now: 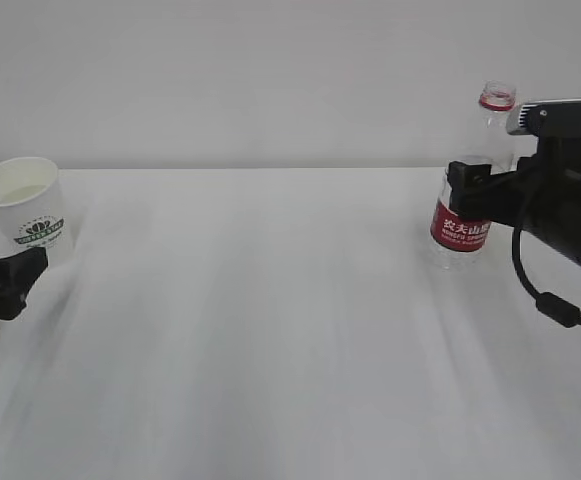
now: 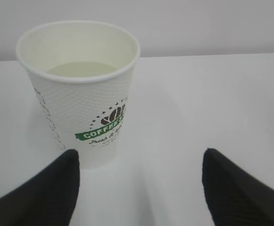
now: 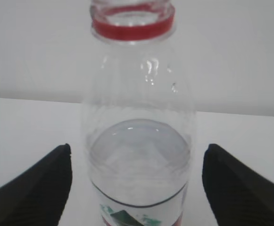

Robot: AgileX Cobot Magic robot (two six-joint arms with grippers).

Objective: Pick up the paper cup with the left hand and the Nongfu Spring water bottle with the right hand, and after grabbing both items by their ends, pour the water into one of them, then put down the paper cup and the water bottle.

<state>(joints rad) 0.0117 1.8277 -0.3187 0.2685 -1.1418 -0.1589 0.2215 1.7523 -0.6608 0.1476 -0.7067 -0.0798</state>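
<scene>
Left gripper: jaws spread wide, nothing held. Paper cup upright on the white table, off-centre toward the left finger, base just beside that fingertip, clear gap to the other finger.

Right gripper: jaws spread wide, nothing held. Nongfu Spring water bottle upright and uncapped between the fingers, gaps visible on both sides.

Risks, as judged from this position:
- Off-centre cup: on closing, first contact likely from the left finger alone, pushing or tipping the light cup before the far finger arrives. Liquid appears present inside, so a spill is possible.
- Thin paper wall: excess squeeze likely to oval the rim and raise the liquid level.
- Open bottle neck: any tilt or knock releases water.
- Ribbed clear plastic: buckling or slipping possible under a narrow pinch.

Differences between views:
- Left wrist view: pale liquid surface inside the cup, green logo, offset between fingers. Less clear in the exterior view.
- Right wrist view: water line low in the bottle, just above the label; open red neck ring.
- Exterior view: cup at far left, bottle at far right, well apart; red label with white characters; right arm and cable.
</scene>
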